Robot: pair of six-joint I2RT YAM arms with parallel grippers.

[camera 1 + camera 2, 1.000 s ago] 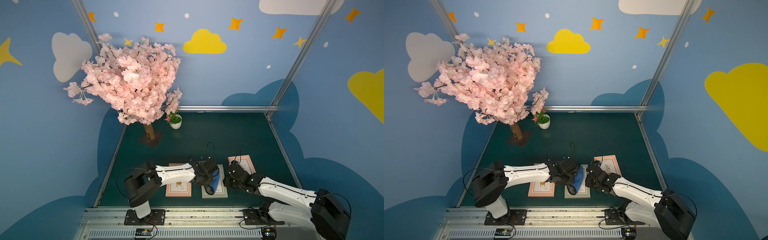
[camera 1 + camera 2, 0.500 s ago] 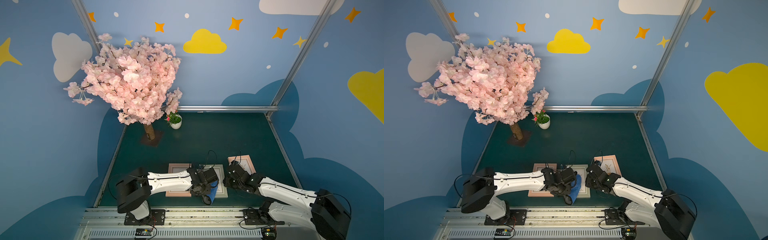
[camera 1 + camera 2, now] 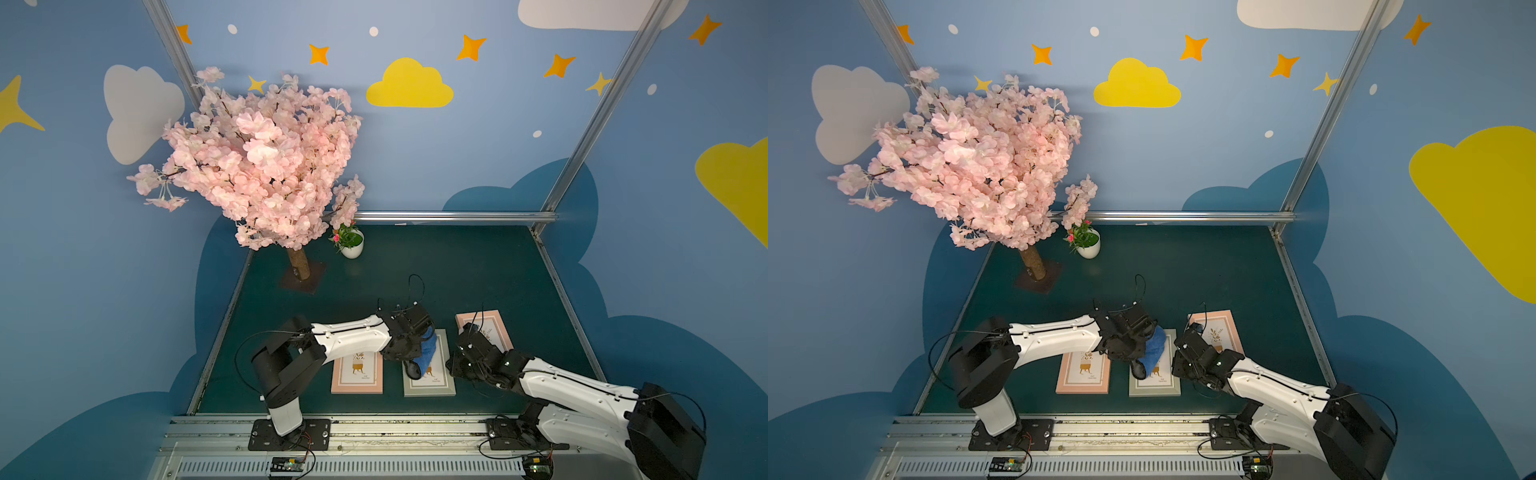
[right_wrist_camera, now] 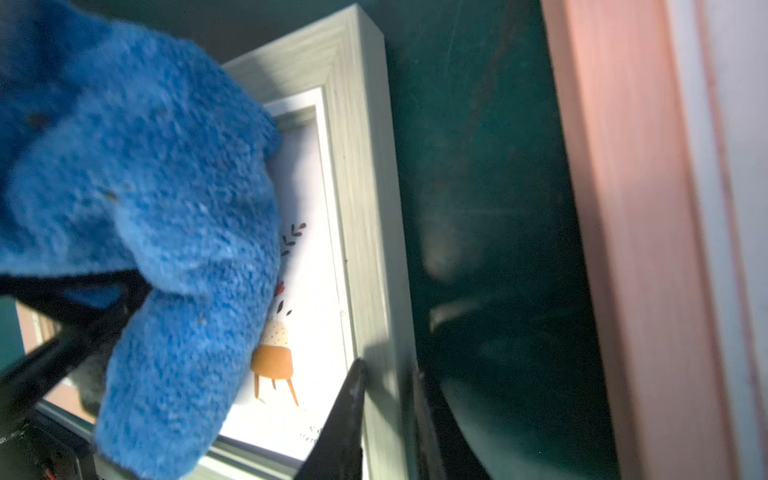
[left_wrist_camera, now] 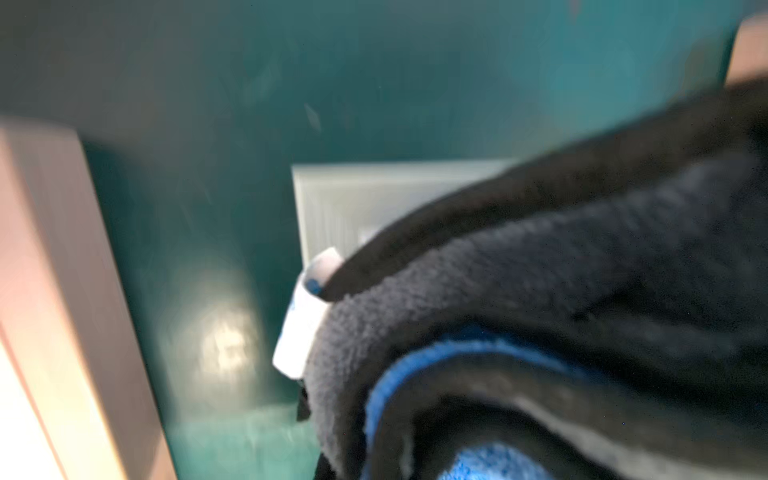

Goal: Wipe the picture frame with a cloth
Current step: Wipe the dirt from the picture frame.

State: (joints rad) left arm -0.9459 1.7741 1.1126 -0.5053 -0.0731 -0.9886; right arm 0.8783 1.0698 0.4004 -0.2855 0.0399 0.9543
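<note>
Left gripper (image 3: 412, 348) clamped tight on the cloth (image 3: 428, 353), which is bunched in the jaws with the fingertips buried in it. Cloth spills out of the claw toward the right arm, blue side up on the glass of the grey-green picture frame (image 3: 430, 384), over the far part of the print. Dark reverse folds and white tag (image 5: 301, 328) show in the left wrist view. Right gripper (image 4: 388, 386) pinches the same frame's rail on the right arm's side, toward the near end, one finger (image 4: 349, 399) on the inner edge and the other outside it. Cloth is near this claw, not touching it. Pink frame (image 3: 357, 380) lies just beside the grey-green one, partly under the left forearm. A second pink frame (image 3: 496, 328) lies tilted behind the right gripper. All are flat on the dark green tabletop (image 3: 457, 270). Blossom tree (image 3: 266, 166) and small potted plant (image 3: 351, 243) stand at the far corner, close together
</note>
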